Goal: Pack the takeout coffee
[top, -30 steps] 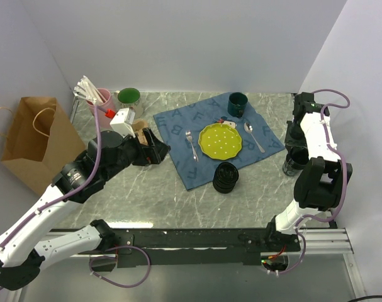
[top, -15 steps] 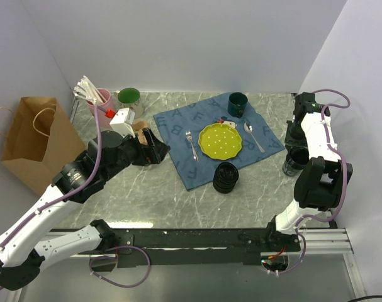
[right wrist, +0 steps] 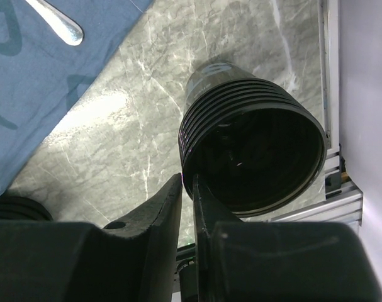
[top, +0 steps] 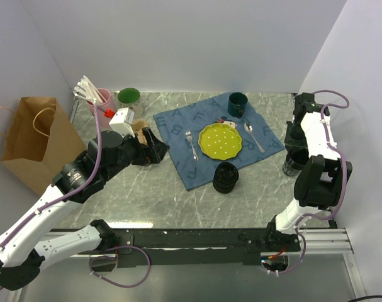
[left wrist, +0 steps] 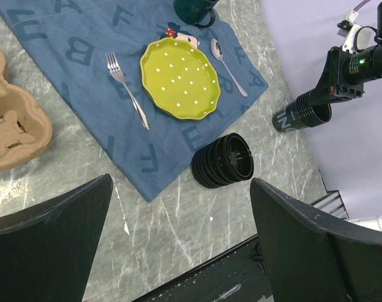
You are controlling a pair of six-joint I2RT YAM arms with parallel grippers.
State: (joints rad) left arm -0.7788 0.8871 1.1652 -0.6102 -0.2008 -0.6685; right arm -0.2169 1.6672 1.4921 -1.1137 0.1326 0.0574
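Left tool (left wrist: 181,185): fingers spread wide, holding nothing, hanging above the bench (top: 146,189) just beside the tan cup carrier (left wrist: 11,126).
Right tool (right wrist: 188,179): fingers pressed almost together at the near rim of the far-right cup (right wrist: 253,151), one outside the wall and one over the mouth, apparently pinching the rim.
Far-right cup: black and ribbed, on bare marble at the bench's right edge and off the cloth; its mouth is open to the wrist camera.
Centre cup (top: 226,177): the matching black ribbed cup, at the near edge of the blue lettered cloth (top: 178,126), just in front of the plate and well apart from both tools.
Place setting: a lime-green dotted plate (top: 220,139) lies mid-cloth with a fork (top: 191,145) to its left and a spoon (top: 253,135) to its right; a dark green mug (top: 237,104) stands at the far corner.
Carrier: on the bench left of the cloth, its visible pockets showing only cardboard.
Left margin: a brown paper bag (top: 33,141) stands open at the bench's left side.
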